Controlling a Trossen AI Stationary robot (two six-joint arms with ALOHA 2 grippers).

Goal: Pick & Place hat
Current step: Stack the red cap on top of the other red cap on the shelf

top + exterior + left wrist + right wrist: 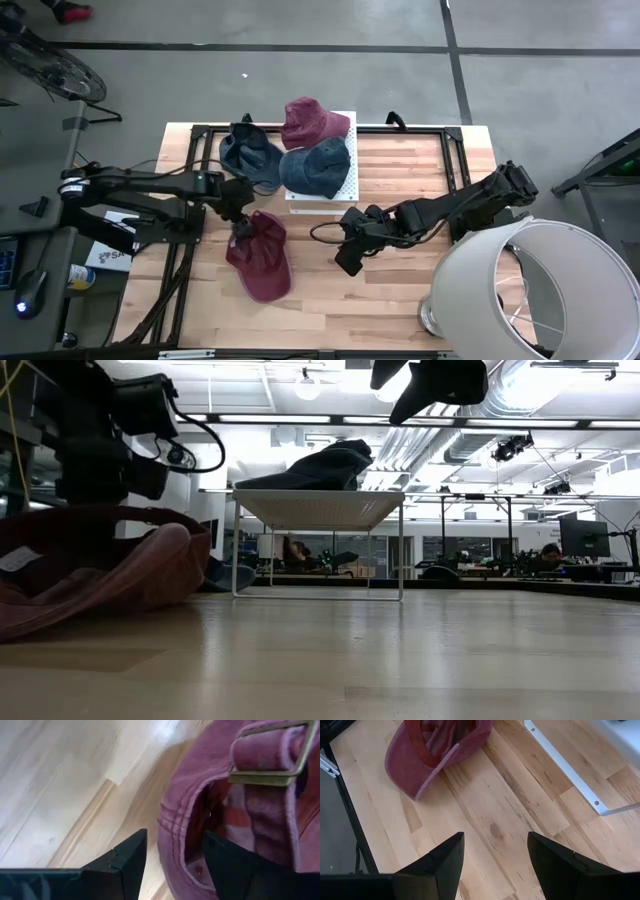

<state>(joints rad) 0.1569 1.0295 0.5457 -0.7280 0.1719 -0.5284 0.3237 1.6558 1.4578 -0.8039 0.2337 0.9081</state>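
Faded maroon hat (262,262) lies upside down, brass-buckled strap (267,757) showing.

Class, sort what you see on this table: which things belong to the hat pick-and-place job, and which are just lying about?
Job:
- red cap on the wood, its rim between the left tool's open fingers
- white stand
- blue hat and dark red hat on the stand
- navy hat beside the stand
- right tool, open, above bare wood

Lying about:
- lampshade
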